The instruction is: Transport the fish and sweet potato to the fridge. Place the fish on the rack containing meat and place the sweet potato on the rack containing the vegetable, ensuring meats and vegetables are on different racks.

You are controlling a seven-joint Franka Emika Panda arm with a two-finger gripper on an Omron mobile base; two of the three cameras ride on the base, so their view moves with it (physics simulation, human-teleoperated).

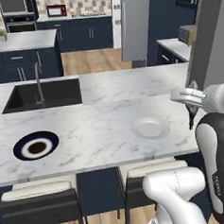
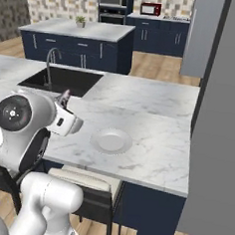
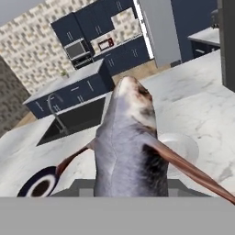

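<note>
The hand [image 1: 191, 95] is closing on the fish [image 3: 131, 151] and carrying it clear above the tabletop [image 1: 101, 129]. The jaws are standing wide apart around the rear of the body. The fish is projecting straight ahead of the hand, grey and broad near the hand, tapering to the pale head at its far end, with thin reddish fins trailing to either side.

Below the hand and just ahead of it, an empty white plate [image 1: 149, 128] is lying on the tabletop. Off to one side, well apart from the hand, a dark blue plate [image 1: 36, 146] with a brown centre is resting. Farther ahead, beyond the fish's head, a black sink [image 1: 44, 95] with its tap is sitting in the tabletop. On the side opposite the dark plate, a tall grey fridge [image 2: 221, 122] is standing far off across the room with its door facing the cameras; its racks are hidden. No sweet potato can be made out.

Hazards from this position:
- The grip is acting on one end only, so the long overhanging body is likely to pivot or slip out during a fast swing.
- The fish is extending well past the hand, so its head may strike the nearby grey panel during the turn.
- Rack contents are unseen, so rack choice cannot yet be confirmed.
</note>
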